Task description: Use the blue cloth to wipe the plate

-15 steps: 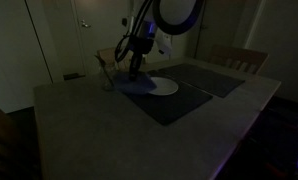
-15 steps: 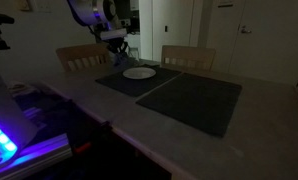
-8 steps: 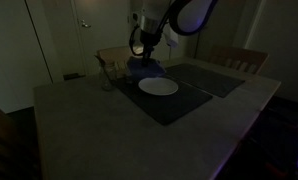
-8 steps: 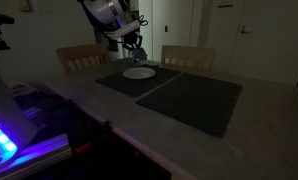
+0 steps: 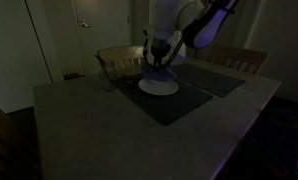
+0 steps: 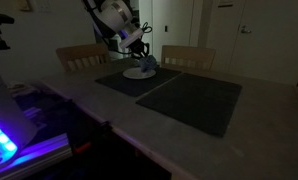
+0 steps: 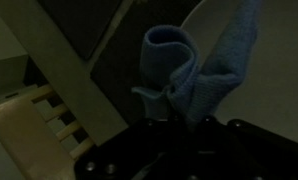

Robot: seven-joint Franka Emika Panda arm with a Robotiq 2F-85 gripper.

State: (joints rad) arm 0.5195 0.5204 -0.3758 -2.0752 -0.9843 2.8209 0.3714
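Note:
The room is dim. My gripper (image 5: 161,58) is shut on the blue cloth (image 5: 160,72), which hangs down from the jaws. In the wrist view the cloth (image 7: 189,75) hangs bunched from my gripper (image 7: 179,118). The white plate (image 5: 158,86) lies on a dark placemat (image 5: 169,100), and the cloth hangs over its far edge. In an exterior view the cloth (image 6: 147,64) hangs over the plate (image 6: 139,72), under my gripper (image 6: 142,50). Whether the cloth touches the plate I cannot tell.
A second dark placemat (image 5: 217,78) lies beside the first one on the grey table (image 5: 89,125). Wooden chairs (image 5: 119,60) (image 5: 239,58) stand at the far side. A small glass-like object (image 5: 106,80) stands near the first placemat's corner. A chair back (image 7: 39,120) shows in the wrist view.
My gripper has carried the blue cloth across to the plate's far edge, where it now hangs lower.

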